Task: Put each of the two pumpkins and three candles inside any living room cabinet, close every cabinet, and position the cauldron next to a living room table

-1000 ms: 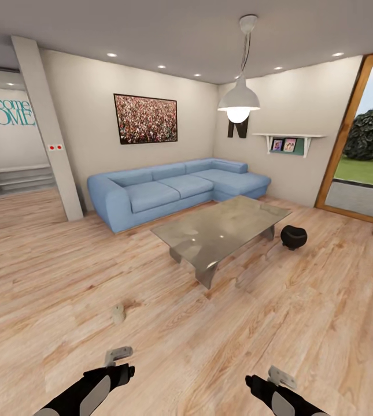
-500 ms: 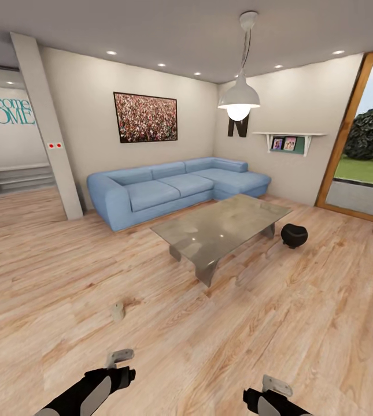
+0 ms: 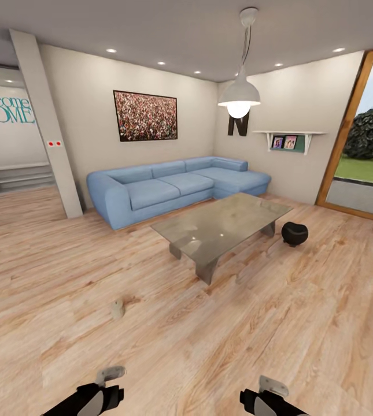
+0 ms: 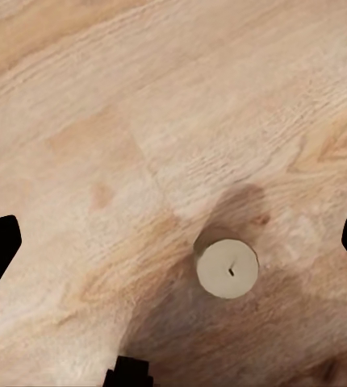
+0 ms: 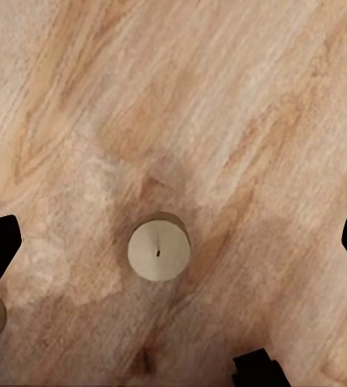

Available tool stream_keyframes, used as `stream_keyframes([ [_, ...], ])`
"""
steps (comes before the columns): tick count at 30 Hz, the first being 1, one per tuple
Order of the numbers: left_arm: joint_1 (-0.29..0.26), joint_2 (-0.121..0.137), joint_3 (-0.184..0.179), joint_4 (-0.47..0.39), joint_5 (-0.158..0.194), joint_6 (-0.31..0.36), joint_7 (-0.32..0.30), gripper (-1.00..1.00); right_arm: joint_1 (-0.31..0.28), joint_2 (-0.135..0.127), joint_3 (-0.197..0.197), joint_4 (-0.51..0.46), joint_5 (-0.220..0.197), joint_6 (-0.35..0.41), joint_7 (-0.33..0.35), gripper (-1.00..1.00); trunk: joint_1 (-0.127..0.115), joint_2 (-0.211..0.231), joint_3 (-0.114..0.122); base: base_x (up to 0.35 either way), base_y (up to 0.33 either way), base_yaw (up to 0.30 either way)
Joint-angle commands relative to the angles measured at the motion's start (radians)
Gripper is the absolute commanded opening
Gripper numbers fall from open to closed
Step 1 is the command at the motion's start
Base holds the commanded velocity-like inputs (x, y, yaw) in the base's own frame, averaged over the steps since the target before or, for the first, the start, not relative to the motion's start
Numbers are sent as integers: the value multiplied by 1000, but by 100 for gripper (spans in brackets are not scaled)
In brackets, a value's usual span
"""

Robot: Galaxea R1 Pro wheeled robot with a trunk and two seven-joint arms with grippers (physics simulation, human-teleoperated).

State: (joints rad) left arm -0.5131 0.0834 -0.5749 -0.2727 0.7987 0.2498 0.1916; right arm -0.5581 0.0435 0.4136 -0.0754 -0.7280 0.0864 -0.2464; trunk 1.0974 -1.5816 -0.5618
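**A:** Starting closest in, what are the arms doing?

**B:** The left gripper (image 3: 110, 374) and right gripper (image 3: 270, 383) are hanging low over the plank floor (image 3: 302, 323). Each wrist camera is looking straight down on a stubby pale candle (image 4: 227, 268) standing upright on the wood, wick showing; the right wrist view has its own candle (image 5: 159, 251) sitting between the dark fingertips at the frame edges. Both sets of fingers are spread wide, gripping nothing.

**A:** So picking up a candle is the step in hand?

**B:** I'd judge so. To do it well, each gripper should be centring over its candle, descending straight, and closing on the round side low down so it isn't tipping.

**A:** And further out?

**B:** In the head view a candle (image 3: 117, 310) is standing on the floor ahead of the left arm. Beyond it is the glass coffee table (image 3: 224, 222), with the black cauldron (image 3: 294, 233) already sitting near its right end. The blue sofa (image 3: 169, 188) is lining the far wall.
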Motion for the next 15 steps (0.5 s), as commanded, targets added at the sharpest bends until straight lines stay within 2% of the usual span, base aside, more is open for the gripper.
stream_keyframes([
  [1,0,-8,-9,-1,10,-2,8,100,0,4,9,-3,-4,7,-7,100,4,-8,-4,0,0,0],
  [5,0,-33,-12,12,10,-14,9,100,0,14,11,-3,-4,10,-15,100,19,-36,-17,0,0,0],
  [11,0,-43,-35,31,-4,-67,9,100,0,20,11,-6,-5,9,-69,100,42,-78,-36,0,0,0],
  [15,0,-45,-39,34,-8,-79,11,100,0,24,11,-7,-5,9,-80,100,58,-106,-48,0,0,0],
])
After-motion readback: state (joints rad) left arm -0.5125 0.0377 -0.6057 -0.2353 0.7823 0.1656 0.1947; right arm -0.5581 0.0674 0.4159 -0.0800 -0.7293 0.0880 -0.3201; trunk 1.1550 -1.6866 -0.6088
